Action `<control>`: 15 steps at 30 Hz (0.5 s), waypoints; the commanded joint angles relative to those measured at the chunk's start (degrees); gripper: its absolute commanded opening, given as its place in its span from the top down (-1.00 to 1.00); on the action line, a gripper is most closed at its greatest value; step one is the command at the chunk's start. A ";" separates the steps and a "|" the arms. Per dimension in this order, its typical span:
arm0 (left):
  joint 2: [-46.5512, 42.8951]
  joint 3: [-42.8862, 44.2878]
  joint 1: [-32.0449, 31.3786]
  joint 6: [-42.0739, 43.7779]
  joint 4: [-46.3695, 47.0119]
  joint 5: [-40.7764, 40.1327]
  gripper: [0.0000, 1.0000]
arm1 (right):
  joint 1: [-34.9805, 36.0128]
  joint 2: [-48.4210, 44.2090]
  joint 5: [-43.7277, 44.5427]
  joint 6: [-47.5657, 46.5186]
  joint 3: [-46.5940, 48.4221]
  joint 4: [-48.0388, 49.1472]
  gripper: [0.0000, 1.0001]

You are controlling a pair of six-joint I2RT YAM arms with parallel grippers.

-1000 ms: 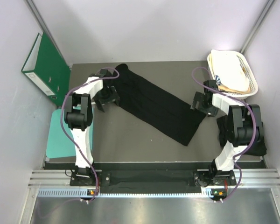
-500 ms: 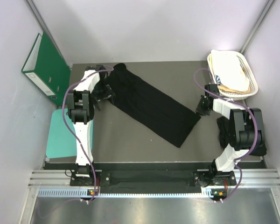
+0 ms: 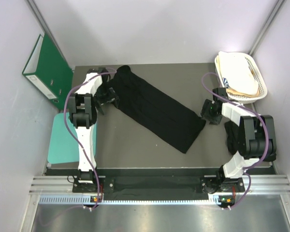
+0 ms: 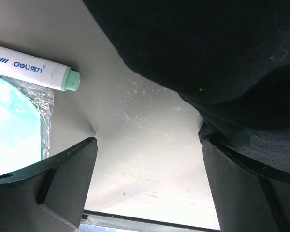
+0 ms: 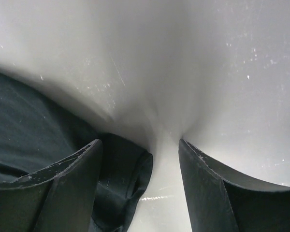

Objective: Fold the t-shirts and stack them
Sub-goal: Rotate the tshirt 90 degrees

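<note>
A black t-shirt [image 3: 154,108], folded into a long strip, lies slantwise on the grey table from the back left to the middle right. My left gripper [image 3: 108,99] is open at its left edge. In the left wrist view [image 4: 147,145] bare table shows between the fingers and the shirt [image 4: 208,48] touches the right finger. My right gripper [image 3: 209,113] is open at the shirt's right corner. In the right wrist view [image 5: 140,145] that corner [image 5: 130,176] lies between the fingers, against the left one. More black cloth [image 3: 230,135] lies under the right arm.
A white basket [image 3: 261,79] with cream cloth stands at the back right. A green binder [image 3: 46,67] leans at the back left and a teal mat [image 3: 63,137] lies at the left edge. A white marker [image 4: 29,65] lies left of my left gripper. Dark cloth [image 3: 154,186] lies along the near edge.
The shirt has slid a little to the left. My left gripper moved slightly to the left. My right gripper moved slightly nearer, beside the shirt's right corner.
</note>
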 commanded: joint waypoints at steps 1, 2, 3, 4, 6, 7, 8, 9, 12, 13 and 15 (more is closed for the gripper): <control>3.84 -3.12 0.70 -1.45 9.78 -7.62 -0.88 | 0.07 -1.51 -0.08 -0.58 3.64 -0.92 -0.29; 3.83 -3.12 0.70 -1.45 9.96 -7.62 -0.89 | -0.02 -1.16 -0.69 -0.57 3.56 -0.83 -0.29; 3.75 -3.12 0.70 -1.27 10.13 -7.53 -0.89 | -0.02 -1.16 -0.52 -0.40 3.64 -0.91 -0.28; 3.75 -3.03 0.70 -1.27 10.13 -7.53 -0.88 | 0.07 -1.25 -0.26 -0.05 3.47 -1.00 -0.29; 3.75 -2.77 0.70 -1.09 9.96 -7.53 -0.89 | 0.07 -2.56 0.53 0.30 3.03 -0.65 -0.28; 3.75 -2.77 0.70 -1.01 9.96 -7.44 -0.89 | -0.02 -3.17 0.45 0.48 2.42 0.31 -0.28; 3.66 -2.77 0.70 -1.01 9.96 -7.44 -0.89 | -0.02 -4.49 0.53 0.74 2.24 0.75 -0.27; 3.66 -2.77 0.62 -1.01 9.87 -7.35 -0.88 | 0.07 -5.19 0.45 1.01 1.98 1.45 -0.27; 3.57 -3.03 0.61 -0.92 9.78 -7.44 -0.88 | -0.02 -6.52 0.27 0.66 1.71 3.47 -0.27; 3.48 -3.21 0.61 -0.92 9.78 -7.35 -0.89 | -0.02 -6.52 -0.17 0.48 1.80 3.92 -0.27; 3.57 -3.30 0.61 -0.74 9.78 -7.27 -0.88 | 0.07 -5.65 -1.48 -0.22 2.15 5.06 -0.27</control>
